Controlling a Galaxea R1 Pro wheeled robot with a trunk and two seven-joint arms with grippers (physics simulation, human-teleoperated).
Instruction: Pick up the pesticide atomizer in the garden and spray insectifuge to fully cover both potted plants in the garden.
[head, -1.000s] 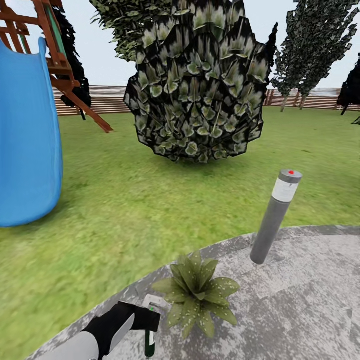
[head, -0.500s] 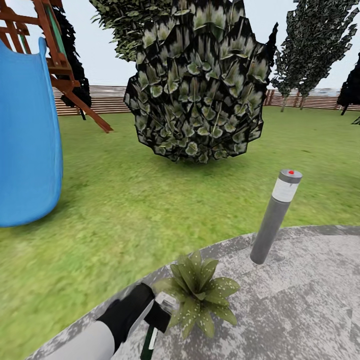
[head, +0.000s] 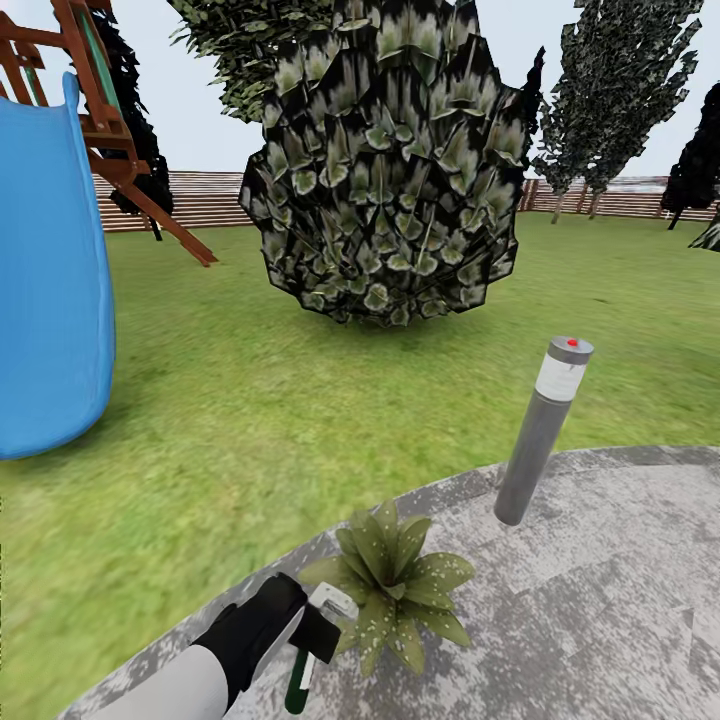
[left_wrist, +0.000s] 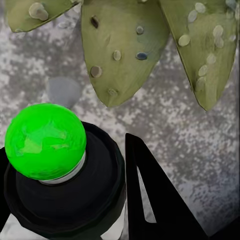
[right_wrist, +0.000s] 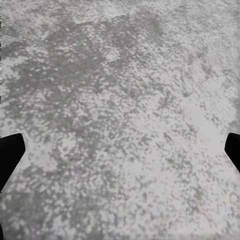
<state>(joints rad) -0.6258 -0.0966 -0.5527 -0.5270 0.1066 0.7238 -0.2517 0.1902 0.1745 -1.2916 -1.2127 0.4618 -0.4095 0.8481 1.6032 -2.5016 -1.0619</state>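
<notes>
Black left gripper clamped on atomizer, whitish trigger head up, dark body hanging below. Nozzle end tipped toward plant, just beside its nearest leaves. Green ball on black collar right at gripper in left wrist view, one dark finger alongside, speckled leaves close ahead over mottled paving. Grey patio under gripper and plant. Grey lamp with red-dotted top beyond plant, on patio edge. Lawn farther out, big dark bush past it, blue slide off to left, brown fence at back. Right gripper spread wide over bare paving, only finger tips showing at frame edges, nothing held.
</notes>
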